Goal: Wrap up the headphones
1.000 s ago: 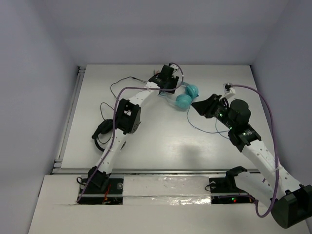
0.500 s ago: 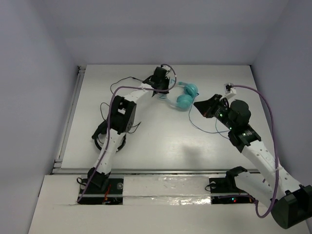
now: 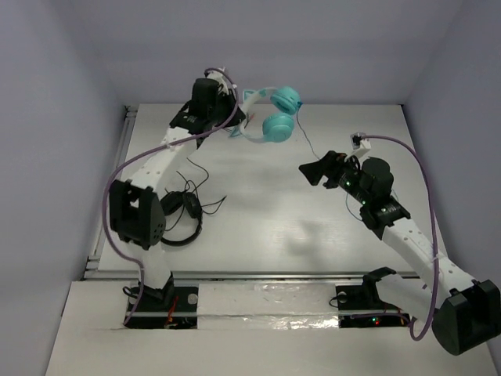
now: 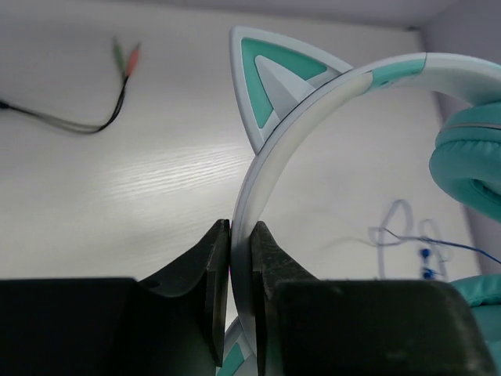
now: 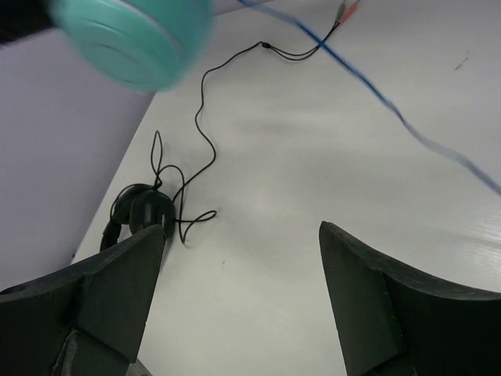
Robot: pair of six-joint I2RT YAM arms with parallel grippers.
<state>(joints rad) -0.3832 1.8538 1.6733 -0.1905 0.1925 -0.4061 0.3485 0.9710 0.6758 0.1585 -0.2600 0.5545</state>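
The teal headphones (image 3: 275,117) hang in the air above the far middle of the table, cups to the right. My left gripper (image 3: 235,112) is shut on their pale headband (image 4: 258,164) next to a cat-ear point (image 4: 270,74). One teal cup shows blurred at the top of the right wrist view (image 5: 133,35). The thin dark blue cord (image 3: 308,145) trails from the cups down toward the table; it crosses the right wrist view (image 5: 407,125). My right gripper (image 3: 313,170) is open and empty, high over the table, right of centre and nearer me than the headphones.
Black headphones (image 3: 182,215) with a thin black wire lie at the left, by the left arm; they show in the right wrist view (image 5: 141,211). The wire's reddish-tipped plug end (image 4: 125,59) lies on the far table. Purple robot cables loop beside both arms.
My left arm has lifted the teal headphones off the table and swung up and to the left. The cord has risen with them. My right gripper shifted slightly left.
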